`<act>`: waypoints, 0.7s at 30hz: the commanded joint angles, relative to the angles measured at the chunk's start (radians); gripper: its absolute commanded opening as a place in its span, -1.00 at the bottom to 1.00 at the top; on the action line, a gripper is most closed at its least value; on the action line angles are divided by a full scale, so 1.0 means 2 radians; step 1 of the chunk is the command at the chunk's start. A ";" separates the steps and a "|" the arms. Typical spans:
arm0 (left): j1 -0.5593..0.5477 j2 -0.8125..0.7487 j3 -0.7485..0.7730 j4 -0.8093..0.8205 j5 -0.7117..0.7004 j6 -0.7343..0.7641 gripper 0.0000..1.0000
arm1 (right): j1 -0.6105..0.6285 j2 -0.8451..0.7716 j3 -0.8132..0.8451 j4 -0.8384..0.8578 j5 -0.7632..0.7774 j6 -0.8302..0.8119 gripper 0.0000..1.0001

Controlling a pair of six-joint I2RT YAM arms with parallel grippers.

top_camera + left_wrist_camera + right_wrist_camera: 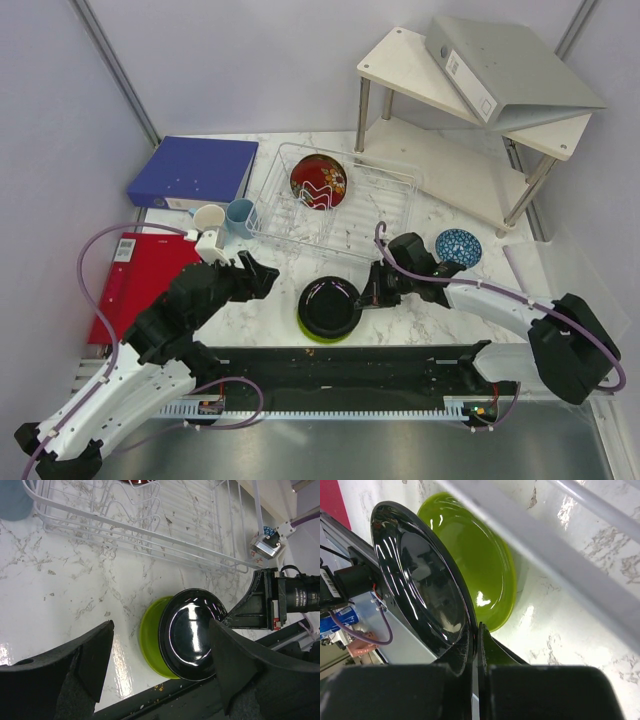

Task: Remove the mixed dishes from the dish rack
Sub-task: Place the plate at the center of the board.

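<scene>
My right gripper (475, 636) has its fingers pinching the black plate (420, 590) by its rim, tilted over the lime-green plate (487, 565), beside the dish rack (300, 215). I judge the plate stiff, glossy, slippery and breakable, so the rim is the place to hold it. My left gripper (161, 630) is spread and empty.

A glossy black plate (328, 305) is seen over a lime-green plate (150, 640) by the near edge of the white, grey-veined table (262, 325). A red bowl (318, 181), gold-patterned, is framed by the see-through dish rack (385, 195). Toward the right edge, a blue bowl (458, 247) is speckled white.
</scene>
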 commanded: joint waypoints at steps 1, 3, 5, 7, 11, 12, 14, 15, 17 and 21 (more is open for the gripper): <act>0.000 -0.005 -0.004 0.016 0.003 -0.013 0.65 | 0.007 0.023 0.000 0.059 -0.012 0.006 -1.00; 0.000 -0.006 -0.005 0.016 0.003 -0.015 0.65 | 0.008 0.034 -0.003 0.066 -0.011 0.003 -1.00; 0.000 -0.005 -0.006 0.016 0.003 -0.014 0.65 | 0.009 0.041 -0.004 0.068 -0.006 0.000 -1.00; 0.000 -0.005 -0.006 0.016 0.002 -0.015 0.65 | 0.009 0.046 -0.004 0.069 -0.001 -0.004 -1.00; 0.000 0.002 -0.005 0.016 0.003 -0.015 0.65 | 0.012 0.047 -0.004 0.067 0.012 -0.007 -0.66; 0.000 0.002 -0.005 0.017 0.003 -0.014 0.65 | 0.012 0.046 -0.002 0.065 0.016 -0.006 -0.64; 0.000 0.003 -0.005 0.017 0.003 -0.015 0.65 | 0.013 0.043 -0.001 0.062 0.020 -0.008 -0.63; 0.000 0.004 -0.006 0.017 0.003 -0.015 0.65 | 0.013 0.041 0.001 0.059 0.022 -0.009 -0.61; 0.000 0.003 -0.006 0.017 0.004 -0.015 0.66 | 0.014 0.039 0.002 0.053 0.024 -0.012 -0.53; 0.000 0.002 -0.006 0.017 0.004 -0.015 0.66 | 0.016 0.028 0.010 0.031 0.033 -0.017 -0.34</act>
